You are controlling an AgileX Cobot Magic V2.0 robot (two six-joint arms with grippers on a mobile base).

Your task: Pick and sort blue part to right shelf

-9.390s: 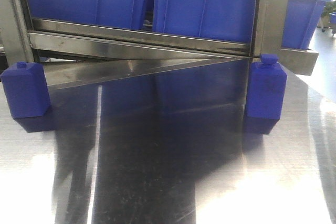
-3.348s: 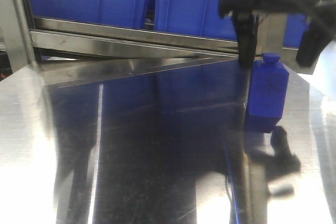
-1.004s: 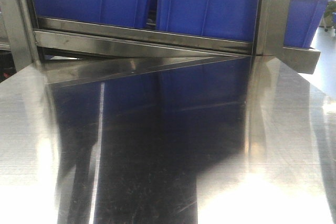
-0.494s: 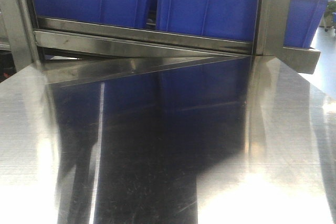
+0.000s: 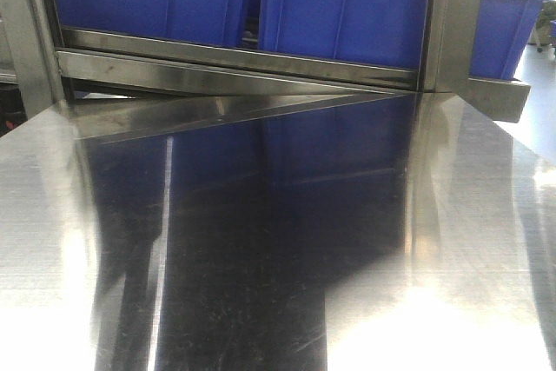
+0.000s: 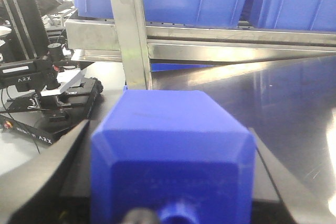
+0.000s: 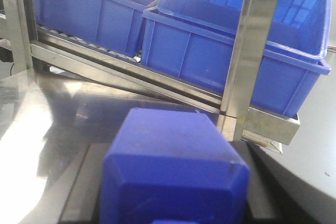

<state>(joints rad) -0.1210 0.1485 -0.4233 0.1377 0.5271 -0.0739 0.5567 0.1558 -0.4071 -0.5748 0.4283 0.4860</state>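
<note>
**Jaws, both loaded: carry to shelf**

Left jaws were clamped on a blue part, nub toward the camera. Right jaws gripped a second blue part likewise, at the right side of the metal table. Handling, as judged: the step called for a firm grip, the part raised above the rim of the blue bin, steered past the upright, and released only once over the open bin.

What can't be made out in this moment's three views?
Left wrist: the blurred left blue part hides the pads of the left tool; the bottom edge cuts its nub.
Right wrist: same for the right blue part and right tool.
Front view: tools and parts all lie outside the frame.
</note>
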